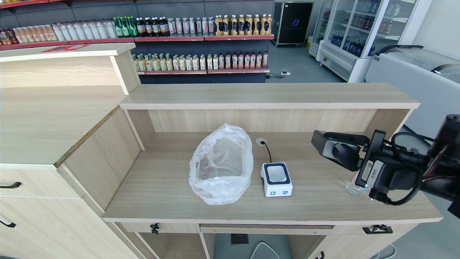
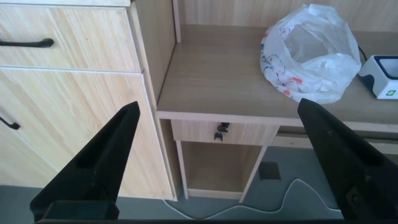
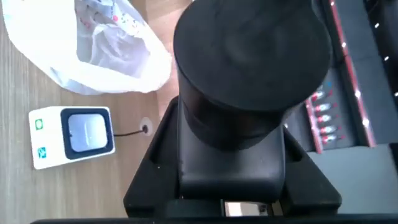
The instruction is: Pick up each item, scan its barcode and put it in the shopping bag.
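A white plastic shopping bag (image 1: 221,163) (image 2: 311,53) (image 3: 93,50) lies open-mouthed in the middle of the counter. Just to its right sits the white barcode scanner (image 1: 276,178) (image 3: 73,135) (image 2: 380,74), its window facing up. My right gripper (image 1: 336,148) hovers above the counter to the right of the scanner, shut on a black cylindrical item (image 3: 249,87) (image 1: 344,154). My left gripper (image 2: 217,104) hangs open and empty, high and off the counter's left front corner, by the cabinet doors.
A clear container (image 1: 355,187) stands on the counter (image 1: 161,187) under my right arm, partly hidden. The scanner's cable (image 1: 267,151) runs to a hole at the back. A raised shelf (image 1: 269,95) walls the back and a cabinet (image 1: 54,122) the left.
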Controlling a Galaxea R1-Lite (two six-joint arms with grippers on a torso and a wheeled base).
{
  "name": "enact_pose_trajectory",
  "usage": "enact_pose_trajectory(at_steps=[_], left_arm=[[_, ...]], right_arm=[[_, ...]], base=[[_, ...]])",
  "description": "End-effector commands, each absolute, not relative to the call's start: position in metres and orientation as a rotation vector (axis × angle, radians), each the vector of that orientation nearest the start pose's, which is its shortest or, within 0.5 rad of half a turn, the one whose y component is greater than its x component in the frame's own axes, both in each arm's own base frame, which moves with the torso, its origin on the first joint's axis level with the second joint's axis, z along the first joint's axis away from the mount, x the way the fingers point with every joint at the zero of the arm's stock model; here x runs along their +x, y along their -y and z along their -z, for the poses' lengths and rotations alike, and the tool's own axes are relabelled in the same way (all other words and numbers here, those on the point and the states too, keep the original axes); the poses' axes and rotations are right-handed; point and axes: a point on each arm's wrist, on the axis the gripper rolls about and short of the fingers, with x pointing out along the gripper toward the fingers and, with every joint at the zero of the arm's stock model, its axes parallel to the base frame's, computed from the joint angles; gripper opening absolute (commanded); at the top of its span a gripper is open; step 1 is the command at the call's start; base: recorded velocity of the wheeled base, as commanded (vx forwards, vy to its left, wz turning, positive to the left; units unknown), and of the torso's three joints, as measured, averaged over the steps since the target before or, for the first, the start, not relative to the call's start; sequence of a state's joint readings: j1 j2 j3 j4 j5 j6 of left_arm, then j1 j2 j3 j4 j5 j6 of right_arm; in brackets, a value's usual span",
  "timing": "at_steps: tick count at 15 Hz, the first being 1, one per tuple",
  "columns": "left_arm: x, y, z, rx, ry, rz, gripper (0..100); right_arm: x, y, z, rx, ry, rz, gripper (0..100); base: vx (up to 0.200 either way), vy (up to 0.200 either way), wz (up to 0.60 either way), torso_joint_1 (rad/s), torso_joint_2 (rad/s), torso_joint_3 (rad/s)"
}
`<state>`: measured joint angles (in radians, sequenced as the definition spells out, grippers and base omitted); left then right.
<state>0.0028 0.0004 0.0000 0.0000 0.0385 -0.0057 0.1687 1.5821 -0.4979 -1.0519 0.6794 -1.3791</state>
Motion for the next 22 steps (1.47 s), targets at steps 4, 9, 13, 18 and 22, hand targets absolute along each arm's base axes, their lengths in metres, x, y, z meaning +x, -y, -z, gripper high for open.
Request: enact_pose_trajectory(at_steps=[4, 9, 13, 18, 22], left_arm=[[-0.023, -0.001, -0.075, -0.006, 0.0, -0.043, 100], [-0.023, -0.001, -0.075, -0.006, 0.0, -0.041, 100], [-0.023, -0.001, -0.075, -0.006, 0.0, -0.041, 100], [-0.023, -0.001, -0.075, -0.006, 0.0, -0.043, 100], [-0.023, -0.001, -0.075, -0.006, 0.0, -0.043, 100]], right_arm=[[0.183, -0.041, -0.237, -1.759, 1.046, -0.276, 0], [0.142, -0.058, -0.259, -1.942, 1.495, -0.006, 0], [0.124, -0.06, -0.25, -2.039, 1.574, -0.103, 0], [0.088, -0.061, -0.241, -2.071, 1.687, -0.225, 0], [0.08, -0.061, -0.243, -2.055, 1.73, -0.201, 0]], base=[[0.0, 0.0, 0.0, 0.0, 0.0, 0.0], [0.0, 0.0, 0.0, 0.0, 0.0, 0.0], [0.0, 0.0, 0.0, 0.0, 0.0, 0.0], [0.0, 0.0, 0.0, 0.0, 0.0, 0.0], [0.0, 0.0, 0.0, 0.0, 0.0, 0.0]])
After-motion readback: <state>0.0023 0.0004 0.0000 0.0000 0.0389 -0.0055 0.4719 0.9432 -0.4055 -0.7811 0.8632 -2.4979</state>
